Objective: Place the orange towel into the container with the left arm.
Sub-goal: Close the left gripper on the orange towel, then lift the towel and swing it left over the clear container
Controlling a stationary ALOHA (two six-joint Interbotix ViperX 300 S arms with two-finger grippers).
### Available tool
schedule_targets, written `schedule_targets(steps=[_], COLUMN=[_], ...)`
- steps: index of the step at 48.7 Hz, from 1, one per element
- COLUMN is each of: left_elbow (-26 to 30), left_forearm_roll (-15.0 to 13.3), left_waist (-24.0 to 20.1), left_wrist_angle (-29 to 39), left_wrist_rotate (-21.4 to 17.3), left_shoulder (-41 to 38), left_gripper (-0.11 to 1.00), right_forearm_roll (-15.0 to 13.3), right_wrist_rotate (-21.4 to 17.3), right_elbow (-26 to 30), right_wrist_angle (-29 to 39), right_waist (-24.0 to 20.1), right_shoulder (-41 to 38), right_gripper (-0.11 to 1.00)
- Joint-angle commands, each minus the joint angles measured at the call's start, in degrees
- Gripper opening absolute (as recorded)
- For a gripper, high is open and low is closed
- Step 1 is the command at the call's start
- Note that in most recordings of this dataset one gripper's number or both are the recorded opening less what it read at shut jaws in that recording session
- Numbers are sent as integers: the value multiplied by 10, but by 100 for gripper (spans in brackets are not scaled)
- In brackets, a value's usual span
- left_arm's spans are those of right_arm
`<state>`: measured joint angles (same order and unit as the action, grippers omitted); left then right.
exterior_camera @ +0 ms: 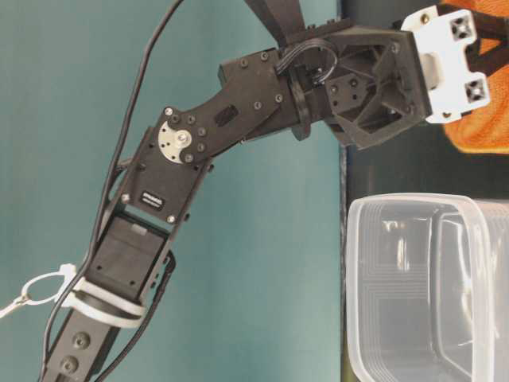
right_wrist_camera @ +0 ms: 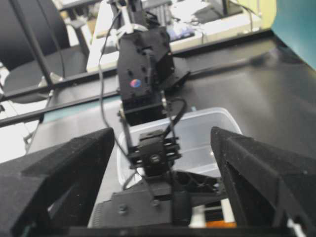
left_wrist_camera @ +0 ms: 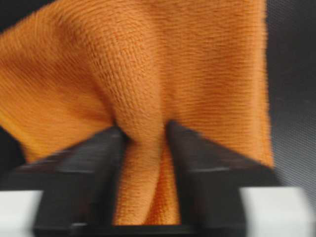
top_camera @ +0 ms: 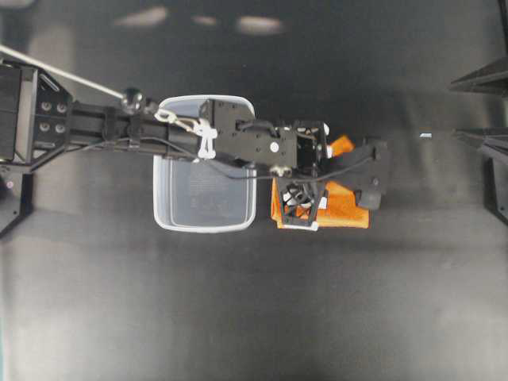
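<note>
Overhead view: black table (top_camera: pixel 254 317) with the left arm (top_camera: pixel 159 131) reaching from the left edge across the top of the container (top_camera: pixel 205 198), which stands upright near the middle with nothing visible inside.
Orange towel: orange towel (top_camera: pixel 348 208) lies on the table just right of the container, partly hidden under the arm's wrist.
Left gripper, overhead: left gripper (top_camera: pixel 373 182) sits down on the towel; its jaws are hard to make out from above.
Table-level view: arm links run up from lower left, wrist (exterior_camera: pixel 374 87) near the towel (exterior_camera: pixel 485 127) at the upper right; clear tub (exterior_camera: pixel 429 294) fills the lower right, apart from the wrist.
Left wrist view: two black fingers (left_wrist_camera: pixel 94 168) pressed in on a raised fold of towel (left_wrist_camera: pixel 148 89), cloth bunched between them. Pinching the towel.
Right wrist view: right gripper (right_wrist_camera: pixel 163 163) has its jaws spread wide with nothing between them; it looks at the left arm's wrist (right_wrist_camera: pixel 143 79) over the container (right_wrist_camera: pixel 202 133); a sliver of orange (right_wrist_camera: pixel 217 223) shows at the bottom.
</note>
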<state>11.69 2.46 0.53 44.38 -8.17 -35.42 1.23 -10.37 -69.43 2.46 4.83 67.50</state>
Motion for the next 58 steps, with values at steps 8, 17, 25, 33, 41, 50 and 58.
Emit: schedule_targets(steps=[8, 17, 25, 33, 41, 50, 58], left_elbow=[7, 19, 15, -44, -140, -224, -273], left_forearm_roll=[2, 2, 2, 2, 2, 2, 2], left_waist=[-6, -3, -15, -39, -50, -52, -51], left_wrist_angle=[8, 44, 100, 169, 179, 137, 83], left_wrist_rotate=[-1, -2, -3, -3, -4, -8, -28], left_shoulder=[40, 117, 209, 298, 363, 402, 410], left_gripper=[6, 6, 6, 6, 6, 6, 6], right_forearm_roll=[1, 0, 1, 1, 1, 1, 1], right_wrist_rotate=[0, 0, 2, 3, 2, 0, 0], right_elbow=[5, 5, 7, 8, 8, 8, 8], right_wrist_angle=[-6, -6, -6, -6, -6, -6, -6], right_waist=[1, 2, 2, 1, 2, 2, 2], right_shoulder=[-3, -2, 3, 4, 4, 4, 4], right_gripper=[76, 76, 76, 76, 76, 76, 76])
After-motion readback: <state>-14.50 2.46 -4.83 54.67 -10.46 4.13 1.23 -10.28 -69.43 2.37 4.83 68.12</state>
